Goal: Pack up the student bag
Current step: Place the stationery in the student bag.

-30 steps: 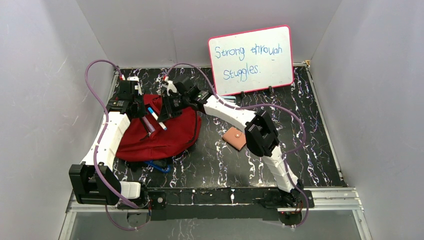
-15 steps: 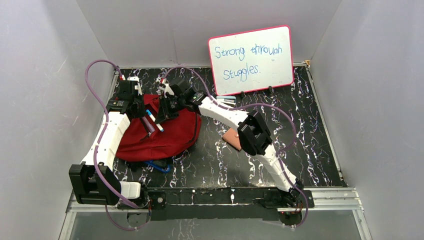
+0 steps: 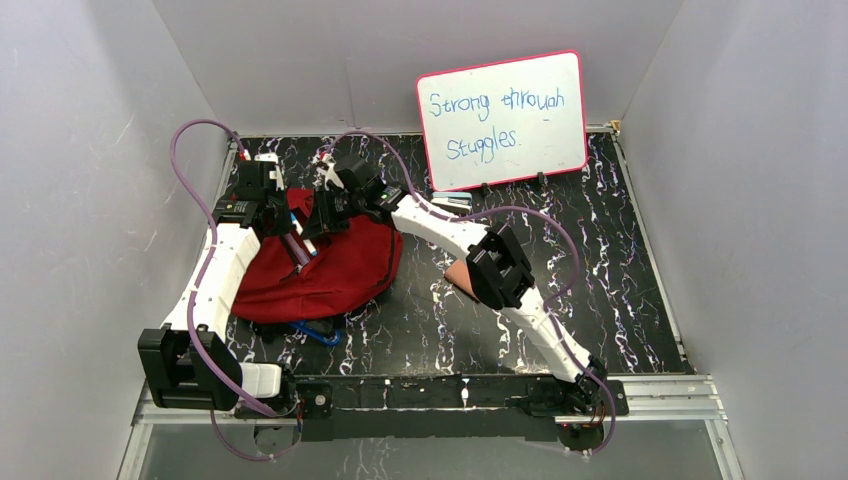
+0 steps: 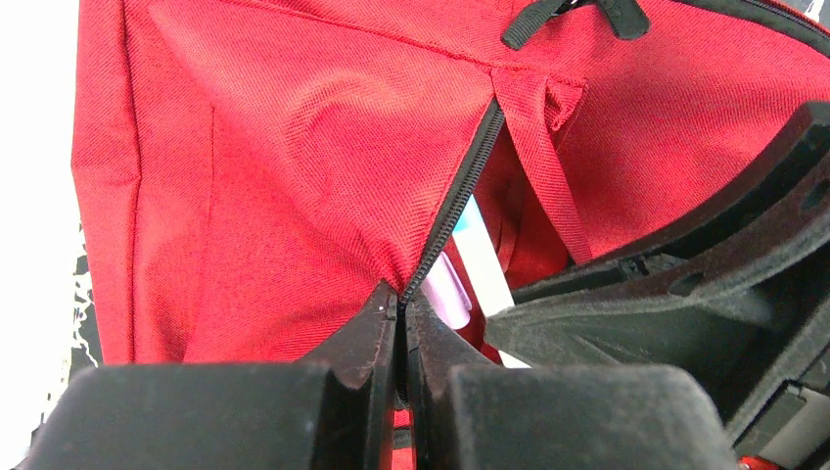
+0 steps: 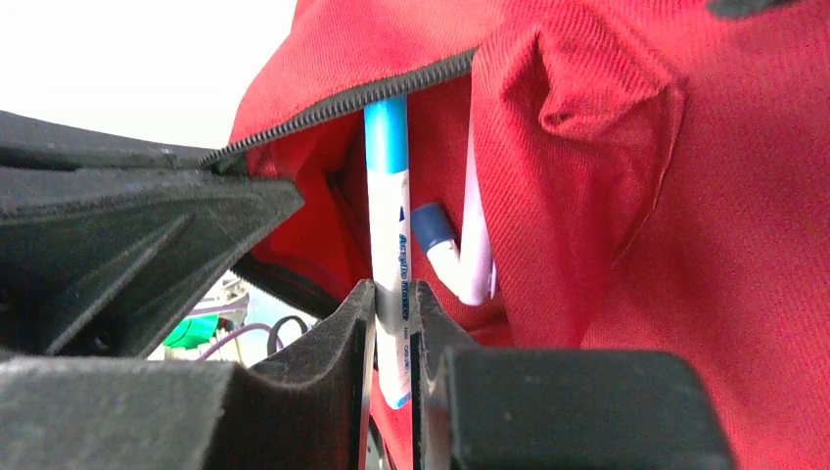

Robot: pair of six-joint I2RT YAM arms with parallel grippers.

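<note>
Right end effector (image 5: 391, 299): clamping narrow on the blue-capped marker (image 5: 388, 186), nosing its cap under the zipper edge (image 5: 333, 110).
Left end effector (image 4: 401, 313): pinching shut on the pocket lip of the student bag (image 4: 245, 196), holding the mouth open.
Change: a second ago the marker was hanging outside over the red fabric; now it's entering the pocket.
Pocket: another pen (image 5: 445, 257) is lying inside.
Bag position: lying on the desk (image 3: 620, 270), left side, under both arms.
Meaning: I'm judging this item nearly packed.
</note>
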